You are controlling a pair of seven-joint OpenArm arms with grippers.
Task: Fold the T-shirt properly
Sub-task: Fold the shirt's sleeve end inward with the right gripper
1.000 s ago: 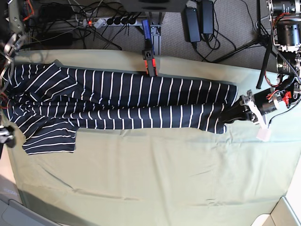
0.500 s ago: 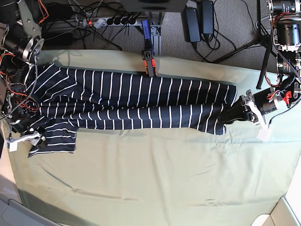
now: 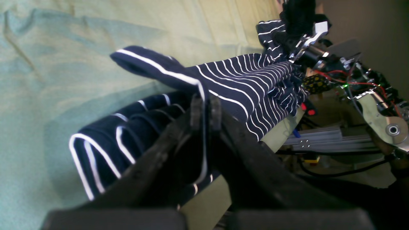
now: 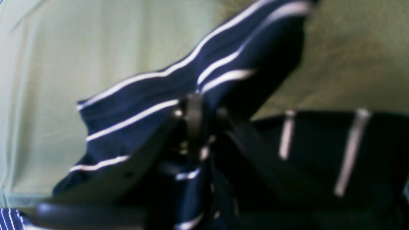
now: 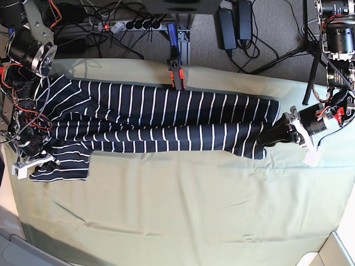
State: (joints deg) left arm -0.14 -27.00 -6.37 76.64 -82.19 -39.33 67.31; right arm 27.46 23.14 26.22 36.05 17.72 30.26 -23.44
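1. One pale green cloth point(image 5: 183, 210) covers the whole table in the base view; the wrist views show only patches of it, and only the base view takes in the power strip point(image 5: 133, 25) beyond the far edge.
2. Across the far half of the cloth the shirt point(image 5: 166, 119) lies folded lengthwise into a long striped band, running from the left edge almost to the right edge, with a sleeve point(image 5: 64, 166) sticking out toward the near side at the left end. Its full length shows in the base view alone.
3. At the band's right end the left gripper point(image 5: 270, 137) meets the hem; the base view does not show how the jaws stand. The left wrist view does: the left gripper point(image 3: 204, 107) is pressed together on a fold of the shirt point(image 3: 243, 86), which is raised off the cloth here, and the right arm's metal parts appear far off at the other end.
4. At the left edge the right gripper point(image 5: 44, 160) sits by the sleeve, half hidden by wiring from above. The right wrist view, though blurred, shows the right gripper point(image 4: 199, 111) pinching a lifted flap of the shirt point(image 4: 191, 83).
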